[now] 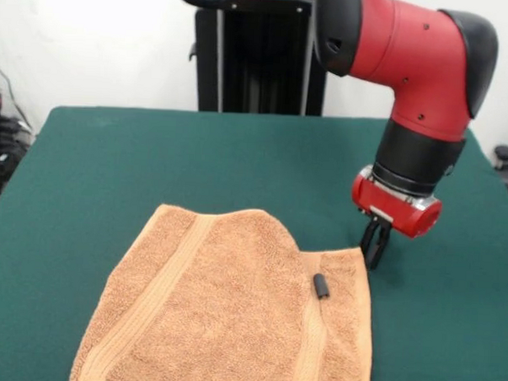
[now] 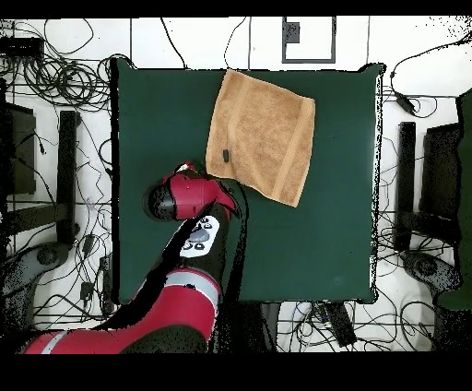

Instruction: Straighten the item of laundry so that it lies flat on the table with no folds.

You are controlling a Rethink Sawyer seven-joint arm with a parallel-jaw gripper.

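The item of laundry (image 1: 232, 316) (image 2: 261, 136), an orange-tan terry towel, lies on the green table (image 1: 154, 152) (image 2: 313, 249). It is spread out, with an uneven, rounded far edge in the front view. A small dark object (image 1: 321, 286) (image 2: 225, 154) rests on the cloth near a woven band. My gripper (image 1: 373, 261) stands upright at the towel's far right corner in the front view. Its fingers (image 1: 368, 238) are drawn together, tips down on the corner's edge. In the overhead view the red wrist (image 2: 198, 194) hides them.
The towel's near edge runs out of the bottom of the front view. In the overhead view the towel reaches the table's top edge. Cables (image 2: 64, 83) and stands (image 2: 66, 166) surround the table on the floor.
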